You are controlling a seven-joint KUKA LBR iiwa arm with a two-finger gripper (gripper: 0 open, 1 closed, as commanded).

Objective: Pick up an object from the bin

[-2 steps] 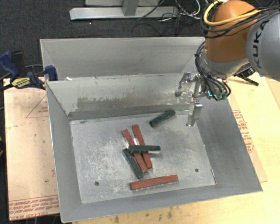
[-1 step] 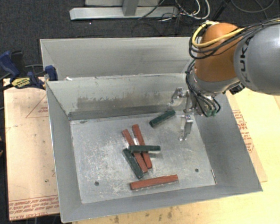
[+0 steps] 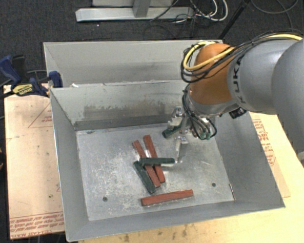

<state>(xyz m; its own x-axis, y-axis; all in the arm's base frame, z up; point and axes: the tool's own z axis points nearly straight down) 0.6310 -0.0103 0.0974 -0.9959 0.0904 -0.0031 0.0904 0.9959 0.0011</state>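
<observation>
My gripper (image 3: pixel 179 147) hangs low over the middle of the bin, just right of a small pile of sticks. Its lower tip comes down at the right end of a dark green stick (image 3: pixel 158 161) that lies crosswise on the pile. Under that stick run two red-brown sticks (image 3: pixel 149 144) side by side, pointing toward the back. A second dark green stick (image 3: pixel 146 178) slants toward the front right. A small dark green piece (image 3: pixel 168 133) shows at the gripper's left side; whether it is held I cannot tell.
A longer red-brown stick (image 3: pixel 167 196) lies alone, flat, near the bin's front wall. The arm with its orange cover and cables reaches in from the right, above the bin's back right part. Bare floor lies left and right of the pile.
</observation>
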